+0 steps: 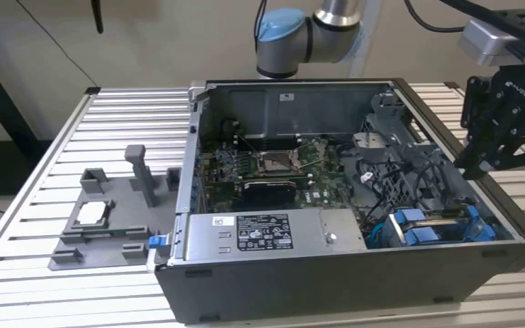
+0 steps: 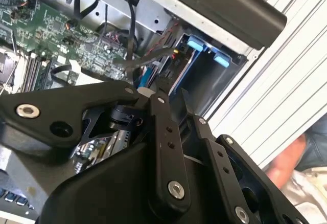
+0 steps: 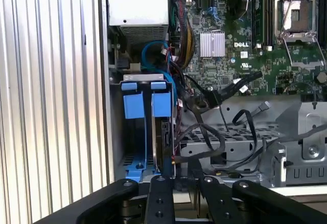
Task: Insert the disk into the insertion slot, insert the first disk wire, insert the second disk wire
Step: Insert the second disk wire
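The insertion slot (image 1: 437,227) is the grey bay with blue fittings at the near corner of the open computer case, on the exterior view's right. The disk (image 3: 164,142) stands edge-on inside it, behind blue caddy tabs (image 3: 147,104). Black disk wires (image 3: 214,97) with loose connectors lie over the metal cage beside the bay, plugged into nothing that I can see. My gripper (image 1: 475,166) hangs above the case's edge on the exterior view's right, beside the bay. Its fingers (image 3: 159,196) are slightly open with nothing between them. In the second wrist view the gripper (image 2: 168,92) points at the bay.
The case (image 1: 354,280) lies open on a slatted metal table (image 1: 126,109). Inside are a silver power-supply box (image 1: 262,232), a motherboard (image 1: 272,167) and tangled cables (image 1: 399,171). A grey fixture (image 1: 107,219) with upright posts sits on the exterior view's left.
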Robot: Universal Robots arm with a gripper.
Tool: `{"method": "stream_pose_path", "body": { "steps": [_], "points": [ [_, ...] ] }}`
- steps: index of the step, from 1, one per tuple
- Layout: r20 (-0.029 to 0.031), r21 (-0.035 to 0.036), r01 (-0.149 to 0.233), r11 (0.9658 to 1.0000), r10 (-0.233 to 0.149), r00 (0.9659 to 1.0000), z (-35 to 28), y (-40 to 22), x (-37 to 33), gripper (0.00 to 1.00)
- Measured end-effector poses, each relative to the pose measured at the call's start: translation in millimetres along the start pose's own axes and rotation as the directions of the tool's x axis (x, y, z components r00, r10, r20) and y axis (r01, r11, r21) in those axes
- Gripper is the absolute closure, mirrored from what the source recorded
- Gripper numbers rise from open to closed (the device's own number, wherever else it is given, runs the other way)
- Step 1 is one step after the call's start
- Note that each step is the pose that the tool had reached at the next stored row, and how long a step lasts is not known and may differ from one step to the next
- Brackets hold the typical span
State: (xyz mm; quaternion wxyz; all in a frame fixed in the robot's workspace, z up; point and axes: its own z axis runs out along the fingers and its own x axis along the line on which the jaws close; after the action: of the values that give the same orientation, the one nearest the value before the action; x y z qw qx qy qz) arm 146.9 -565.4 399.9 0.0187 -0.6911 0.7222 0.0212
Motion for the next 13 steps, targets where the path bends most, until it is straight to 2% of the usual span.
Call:
{"method": "stream_pose_path", "body": {
  "steps": [7, 8, 11, 13],
  "points": [
    [0.0009, 0.0212, 0.001, 0.9998, -0.001, 1.0, 0.7, 23.5, -3.6, 0.73],
    [0.0013, 0.0287, 0.002, 0.9996, -0.002, 1.0, 1.1, 32.5, -6.3, 0.73],
    [0.0015, 0.0355, 0.002, 0.9994, -0.002, 1.0, 1.6, 42.4, -10.3, 0.73],
    [0.0017, 0.0386, 0.002, 0.9993, -0.002, 1.0, 2.2, 47.0, -16.0, 0.73]
  ]
}}
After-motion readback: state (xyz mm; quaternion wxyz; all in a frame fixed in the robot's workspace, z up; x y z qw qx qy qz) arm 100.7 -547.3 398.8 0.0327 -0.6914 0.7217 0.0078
